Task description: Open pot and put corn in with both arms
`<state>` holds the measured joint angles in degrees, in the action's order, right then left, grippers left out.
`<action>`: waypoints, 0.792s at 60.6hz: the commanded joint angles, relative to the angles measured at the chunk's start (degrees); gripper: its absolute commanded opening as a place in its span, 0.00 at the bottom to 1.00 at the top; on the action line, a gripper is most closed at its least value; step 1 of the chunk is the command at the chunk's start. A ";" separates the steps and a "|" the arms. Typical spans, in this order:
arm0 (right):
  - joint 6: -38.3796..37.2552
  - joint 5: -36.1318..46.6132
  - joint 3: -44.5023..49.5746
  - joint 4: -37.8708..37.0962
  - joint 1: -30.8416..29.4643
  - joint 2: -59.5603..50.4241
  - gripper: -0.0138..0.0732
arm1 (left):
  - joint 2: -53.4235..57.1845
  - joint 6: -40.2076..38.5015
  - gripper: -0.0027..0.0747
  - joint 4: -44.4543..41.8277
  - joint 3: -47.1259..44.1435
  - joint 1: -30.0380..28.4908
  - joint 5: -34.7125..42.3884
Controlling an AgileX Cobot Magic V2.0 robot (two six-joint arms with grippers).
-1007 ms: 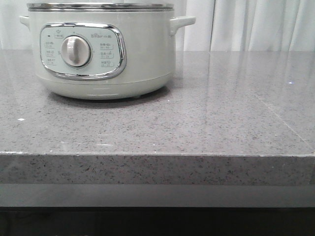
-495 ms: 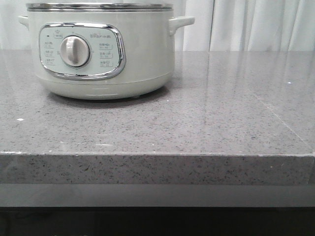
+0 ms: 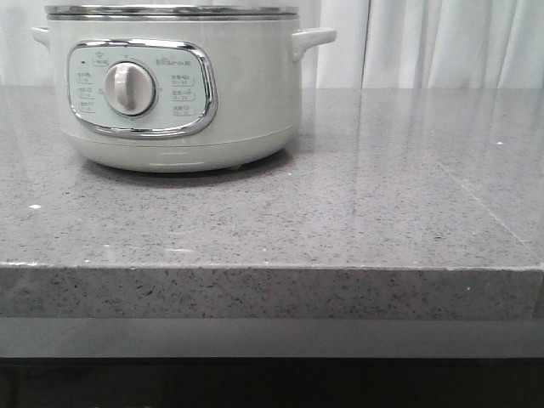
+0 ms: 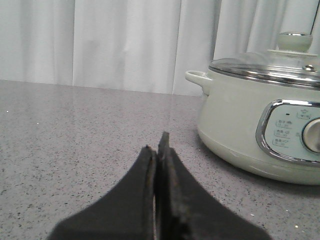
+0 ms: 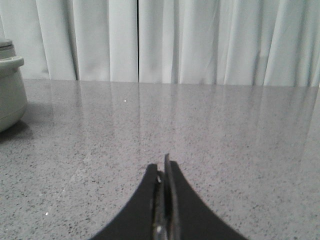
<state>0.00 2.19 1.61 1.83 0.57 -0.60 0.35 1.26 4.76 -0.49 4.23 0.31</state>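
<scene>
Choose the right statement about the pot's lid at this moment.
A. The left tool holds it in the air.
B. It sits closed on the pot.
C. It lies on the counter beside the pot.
B: in the left wrist view the glass lid with its knob rests on the pot.

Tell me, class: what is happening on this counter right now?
Nothing is being handled yet. The pot sits on the grey counter with its glass lid on. The left claw and right claw are both shut and empty, low over the counter, apart from the pot. No corn shows in any view.
</scene>
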 commanded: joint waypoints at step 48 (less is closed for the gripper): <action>-6.13 5.77 -0.66 -4.40 -0.26 -1.21 0.08 | 0.80 -0.46 0.01 -0.01 -0.65 -0.18 4.89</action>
<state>-5.92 3.06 1.61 -1.96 0.57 -0.60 0.35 1.26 4.76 -0.49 4.23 0.31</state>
